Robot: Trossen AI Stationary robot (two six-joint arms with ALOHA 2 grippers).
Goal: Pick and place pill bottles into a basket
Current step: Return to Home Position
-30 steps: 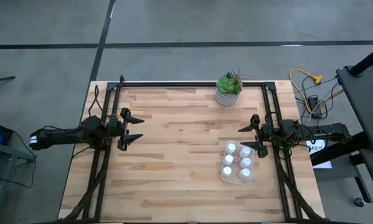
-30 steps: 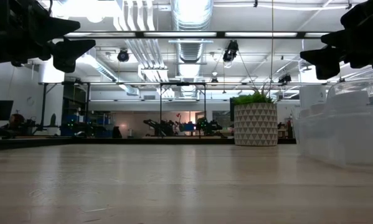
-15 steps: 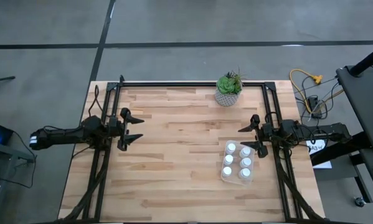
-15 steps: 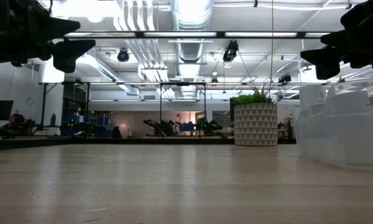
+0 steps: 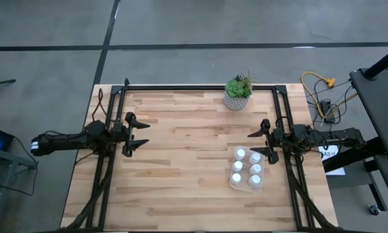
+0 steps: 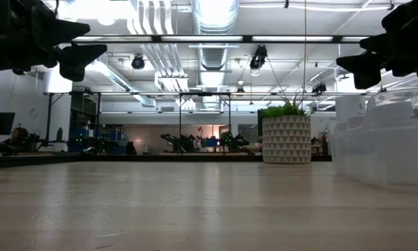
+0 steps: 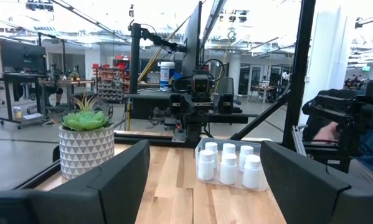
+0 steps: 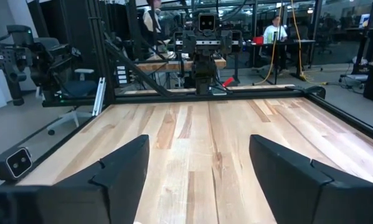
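Several white pill bottles point(image 5: 246, 168) stand upright in two rows inside the clear plastic basket point(image 5: 231, 183) on the table's right side; they also show in the left wrist view point(image 7: 228, 163) and at the right of the low view point(image 6: 386, 143). My left gripper point(image 5: 140, 134) is open and empty over the table's left side. My right gripper point(image 5: 255, 144) is open and empty, just beyond the basket's far right corner and above it.
A pale patterned pot with a green plant point(image 5: 237, 94) stands at the far edge, right of the middle. Black frame rails point(image 5: 113, 123) run along the left, right and far sides. Bare wood lies between the two grippers.
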